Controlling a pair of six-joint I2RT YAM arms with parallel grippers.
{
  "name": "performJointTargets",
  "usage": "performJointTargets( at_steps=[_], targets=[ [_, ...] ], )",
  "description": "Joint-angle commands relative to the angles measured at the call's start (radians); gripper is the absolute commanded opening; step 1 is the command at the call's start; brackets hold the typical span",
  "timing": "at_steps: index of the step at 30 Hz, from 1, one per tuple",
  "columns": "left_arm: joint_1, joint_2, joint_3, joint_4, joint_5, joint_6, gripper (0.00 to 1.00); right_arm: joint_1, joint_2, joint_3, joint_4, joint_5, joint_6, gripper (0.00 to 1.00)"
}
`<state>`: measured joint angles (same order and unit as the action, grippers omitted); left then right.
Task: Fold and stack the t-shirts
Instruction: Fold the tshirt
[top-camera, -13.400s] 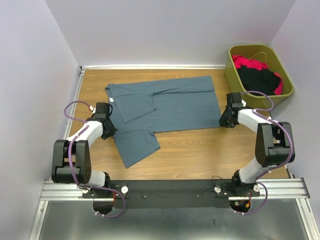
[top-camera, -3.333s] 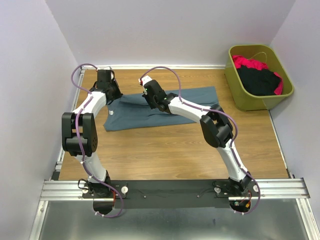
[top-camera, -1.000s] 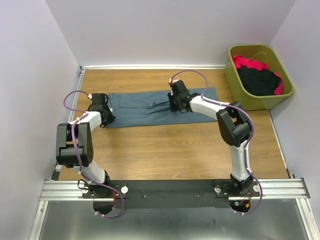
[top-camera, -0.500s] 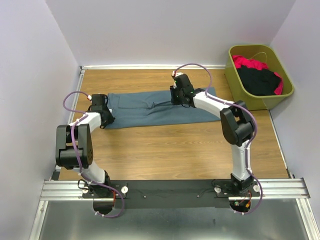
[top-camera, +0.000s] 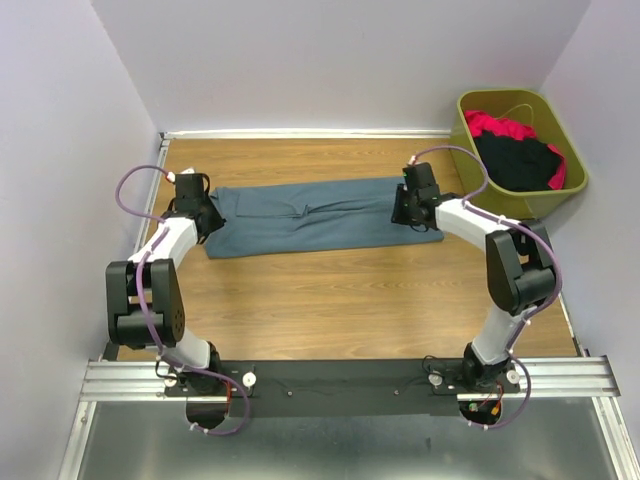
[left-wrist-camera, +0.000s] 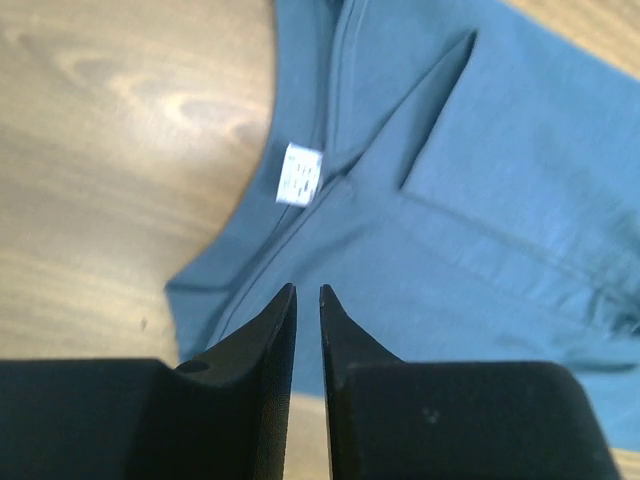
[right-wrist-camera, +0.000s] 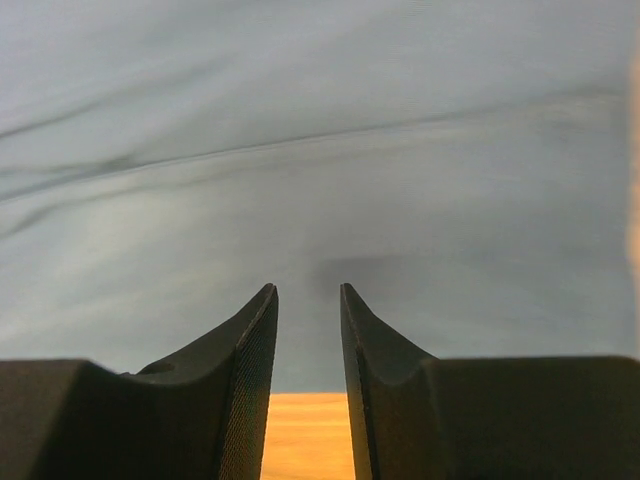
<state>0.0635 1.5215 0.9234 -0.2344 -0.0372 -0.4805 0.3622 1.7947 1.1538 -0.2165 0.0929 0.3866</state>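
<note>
The slate-blue t-shirt (top-camera: 310, 212) lies on the wooden table folded into a long narrow strip running left to right. Its white neck label (left-wrist-camera: 300, 175) shows in the left wrist view. My left gripper (top-camera: 205, 220) hovers over the strip's left collar end, jaws almost together and empty (left-wrist-camera: 307, 288). My right gripper (top-camera: 404, 212) is over the strip's right end near its front edge, jaws a little apart and empty (right-wrist-camera: 307, 287). A black t-shirt (top-camera: 515, 160) and a red-pink one (top-camera: 500, 126) lie in the bin.
The olive-green bin (top-camera: 463, 150) stands at the back right corner. Grey walls close the table at the left, back and right. Bare wood (top-camera: 330, 300) lies between the shirt and the arm bases.
My right gripper has slid rightward along the strip from its middle to its right end. My left gripper has shifted slightly back at the collar end. The shirt stays flat.
</note>
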Motion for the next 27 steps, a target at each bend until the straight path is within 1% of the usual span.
performJointTargets(
  at_steps=[1, 6, 8, 12, 19, 22, 24, 25, 27],
  targets=[
    [0.006, 0.098, 0.051, 0.012, 0.017, -0.010, 0.22, -0.069, -0.049, -0.060, -0.004, 0.065, 0.078, 0.40],
    [0.009, 0.177, 0.042, 0.024, 0.003, -0.021, 0.20, -0.161, -0.044, -0.121, -0.004, 0.059, 0.109, 0.41],
    [0.013, 0.200, 0.028, 0.032, 0.010, -0.024, 0.11, -0.178, -0.043, -0.146, -0.004, 0.054, 0.110, 0.41],
    [0.030, 0.227, 0.014, 0.027, 0.000, -0.026, 0.11, -0.215, -0.061, -0.233, -0.012, 0.022, 0.149, 0.41],
    [0.099, 0.194, -0.023, 0.018, -0.021, -0.017, 0.11, -0.220, -0.162, -0.334, -0.168, -0.062, 0.202, 0.41],
    [0.102, 0.207, 0.018, 0.024, 0.008, -0.003, 0.13, -0.221, -0.257, -0.405, -0.221, -0.137, 0.202, 0.41],
    [0.099, 0.230, 0.048, 0.033, 0.032, 0.008, 0.14, -0.209, -0.288, -0.425, -0.233, -0.201, 0.190, 0.42],
    [0.099, 0.239, 0.066, 0.035, 0.075, 0.011, 0.14, -0.200, -0.305, -0.427, -0.247, -0.217, 0.178, 0.42],
    [0.099, 0.253, 0.129, 0.026, 0.098, 0.019, 0.15, -0.160, -0.340, -0.408, -0.248, -0.277, 0.106, 0.45]
  ],
)
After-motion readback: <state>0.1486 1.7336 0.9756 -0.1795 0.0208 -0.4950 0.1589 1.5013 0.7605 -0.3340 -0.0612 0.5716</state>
